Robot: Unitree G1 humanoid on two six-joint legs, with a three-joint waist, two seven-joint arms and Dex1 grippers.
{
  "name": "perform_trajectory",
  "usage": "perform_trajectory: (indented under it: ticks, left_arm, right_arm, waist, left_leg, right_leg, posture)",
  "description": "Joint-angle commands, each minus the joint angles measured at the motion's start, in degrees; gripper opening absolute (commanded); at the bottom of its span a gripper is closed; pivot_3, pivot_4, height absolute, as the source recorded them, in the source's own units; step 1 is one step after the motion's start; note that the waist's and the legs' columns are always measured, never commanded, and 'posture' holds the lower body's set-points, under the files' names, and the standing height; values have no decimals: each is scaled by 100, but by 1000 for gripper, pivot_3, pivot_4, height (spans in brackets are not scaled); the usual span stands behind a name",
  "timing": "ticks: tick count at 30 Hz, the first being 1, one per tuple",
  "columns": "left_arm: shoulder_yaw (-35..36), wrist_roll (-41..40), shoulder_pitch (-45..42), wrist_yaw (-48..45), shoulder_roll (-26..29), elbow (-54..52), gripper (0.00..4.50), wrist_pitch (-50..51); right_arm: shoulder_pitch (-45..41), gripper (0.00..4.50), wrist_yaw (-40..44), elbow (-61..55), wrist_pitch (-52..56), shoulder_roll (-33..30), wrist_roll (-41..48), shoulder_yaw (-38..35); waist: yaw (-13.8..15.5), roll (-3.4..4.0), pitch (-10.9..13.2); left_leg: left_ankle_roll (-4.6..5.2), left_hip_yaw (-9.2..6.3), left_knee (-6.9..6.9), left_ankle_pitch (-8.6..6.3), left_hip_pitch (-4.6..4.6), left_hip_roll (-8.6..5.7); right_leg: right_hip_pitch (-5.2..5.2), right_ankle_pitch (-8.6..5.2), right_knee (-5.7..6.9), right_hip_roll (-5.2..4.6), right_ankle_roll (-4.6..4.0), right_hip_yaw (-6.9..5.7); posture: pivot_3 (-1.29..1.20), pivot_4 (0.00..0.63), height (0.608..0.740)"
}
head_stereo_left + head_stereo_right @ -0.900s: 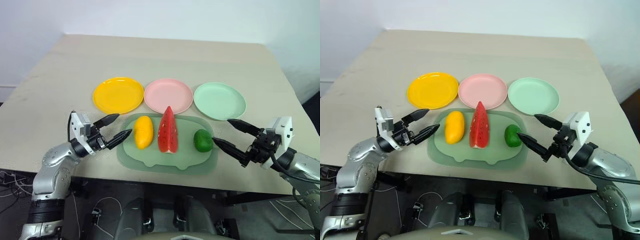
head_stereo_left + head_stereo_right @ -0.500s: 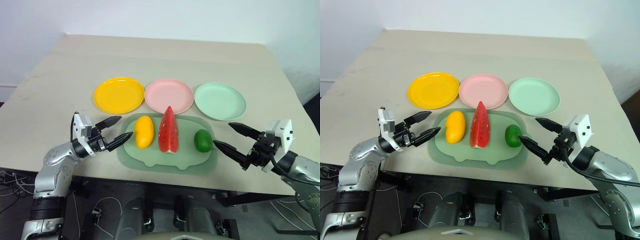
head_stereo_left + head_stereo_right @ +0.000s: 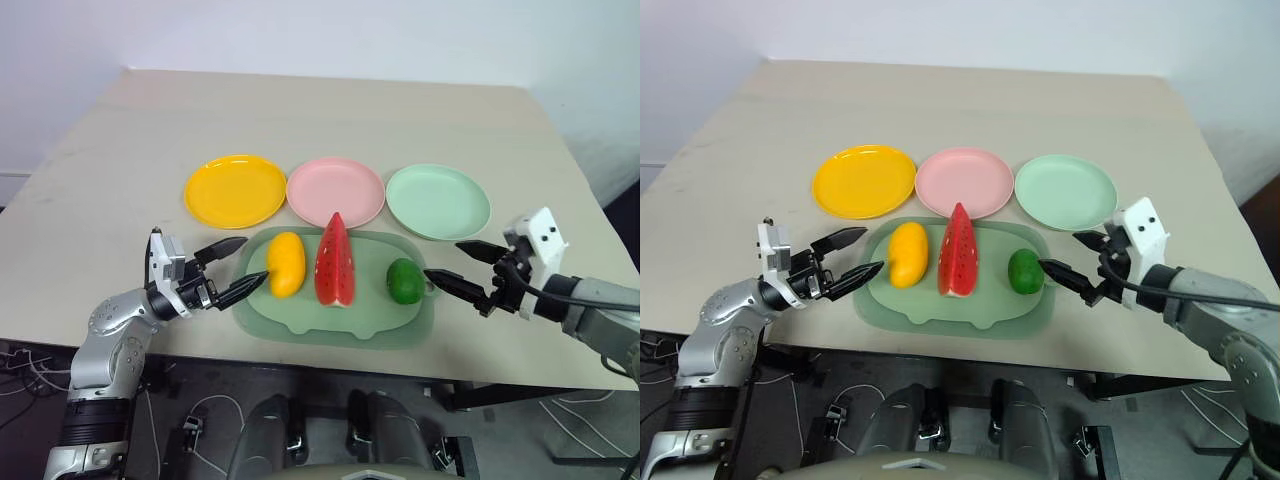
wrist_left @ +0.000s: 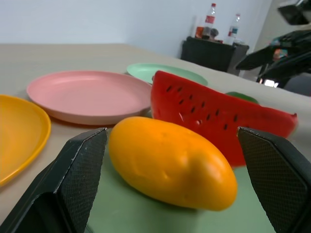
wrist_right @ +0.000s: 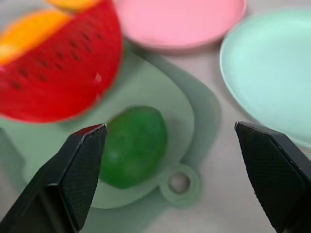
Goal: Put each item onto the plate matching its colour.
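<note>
From the head views, the left gripper (image 3: 236,268) has its fingers wide open and holds nothing, just beside the oval yellow toy mango (image 3: 286,264) on the big grey-green tray (image 3: 330,320). The right gripper (image 3: 463,266) is wide open and empty too, beside the small round green toy lime (image 3: 405,281). In the left wrist view the mango sits between the open fingers (image 4: 80,170), untouched; in the right wrist view the lime lies near one finger.

No writing I can read anywhere, two far-off plastic bottles with red labels (image 4: 210,14) on a dark cabinet (image 4: 214,52), their print too small for me
</note>
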Motion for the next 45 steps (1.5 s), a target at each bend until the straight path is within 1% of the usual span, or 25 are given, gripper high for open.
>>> perform_trajectory:
  ticks: [1,4,6,12,16,19,24,27,29,30,33,37,39,42,45]
  left_arm:
    - [74,-13,42,65,-61,-135,4488,-152]
    - [42,34,96,112,-124,-150,4488,-228]
    - [56,45,104,147,-136,-137,4488,-259]
    - [42,90,113,266,-151,-143,4488,-287]
    - [-10,111,96,364,-191,-210,4488,-256]
    - [-33,128,82,394,-189,-196,4488,-263]
    - [-9,155,54,397,-182,-90,4488,-290]
    - [-6,161,43,385,-174,-51,4500,-310]
    - [-9,169,39,384,-170,-38,4500,-317]
    - [-17,173,43,399,-172,-56,4500,-309]
    - [-23,168,71,454,-167,-156,4500,-268]
    - [6,121,144,723,-131,-511,4500,-81]
    - [5,76,171,863,-126,-715,4500,59]
    - [-19,49,199,1008,-119,-944,4500,222]
    - [9,42,207,1111,-108,-1044,4500,323]
  right_arm:
    - [-445,4500,-424,95,740,133,330,111]
    - [-782,4500,-680,235,1192,414,495,260]
    - [-1031,4500,-878,317,1552,712,826,202]
    - [-1230,4500,-1229,250,2098,1084,1019,274]
    - [-1367,4500,-1537,514,2385,1349,676,612]
    - [-1378,4500,-1577,651,2470,1346,419,800]
    - [-1434,4500,-1548,722,2450,1362,187,851]
    - [-1423,3889,-1395,612,2341,1252,123,840]
    - [-1436,3231,-1315,575,2330,1233,96,785]
    - [-1455,3008,-1243,548,2335,1185,105,738]
    - [-1546,2940,-1004,429,2299,1048,190,575]
    - [-2047,2939,-864,605,1775,1098,121,192]
    - [-2306,2939,-844,806,1037,1090,-388,300]
    - [-2838,2939,-744,1763,426,1073,-1048,704]
    - [-3505,2939,-677,3483,-512,1304,-1829,987]
  waist:
    - [-8,0,0]
    - [-17,-1,-1]
    - [-16,-1,-1]
    - [-9,-1,-1]
    - [-23,0,-1]
    - [-23,1,-2]
    - [-20,-1,-4]
    - [-15,-1,-5]
    - [-16,-1,-5]
    - [-18,0,-4]
    - [-17,1,-4]
    - [-49,5,-1]
    - [-61,5,-1]
    - [-67,4,-1]
    - [-99,4,-1]
  left_leg:
    - [-3,0,0,2,-2,0]
    - [-12,1,2,7,-3,-1]
    - [-12,2,2,7,-3,-1]
    - [-12,3,2,7,-4,-1]
    - [-8,6,1,5,-3,-1]
    - [-8,7,1,5,-3,0]
    - [-7,8,1,4,-3,-1]
    - [5,8,1,-3,-2,-1]
    - [4,8,0,-3,-3,-1]
    - [4,8,-1,-3,-4,-1]
    - [-5,9,-3,3,-5,-1]
    - [0,13,-3,0,-8,0]
    - [5,13,-4,-3,-6,1]
    - [2,13,-6,-1,-6,0]
    - [-22,18,-6,13,-7,0]
  right_leg:
    - [0,0,-1,0,0,0]
    - [2,2,-3,0,2,0]
    - [2,2,-1,-1,2,0]
    - [1,15,0,0,9,0]
    - [1,11,-1,0,18,0]
    - [0,11,1,0,17,0]
    - [2,11,-2,0,17,0]
    - [4,5,-4,-1,10,0]
    - [2,4,-5,-1,9,0]
    - [2,5,-6,-1,10,0]
    - [-3,10,-5,-1,18,0]
    - [-7,11,-5,-1,19,1]
    - [-5,11,-5,-1,20,1]
    - [-6,10,-7,1,20,0]
    - [-7,11,-7,1,20,0]
  posture:
    - [0,150,696]
    - [0,150,696]
    - [0,150,696]
    - [0,150,696]
    - [0,150,696]
    - [0,150,696]
    - [0,150,696]
    - [0,150,696]
    - [0,150,696]
    - [0,150,696]
    - [0,150,696]
    - [0,150,696]
    - [0,150,696]
    - [0,150,696]
    - [0,150,696]
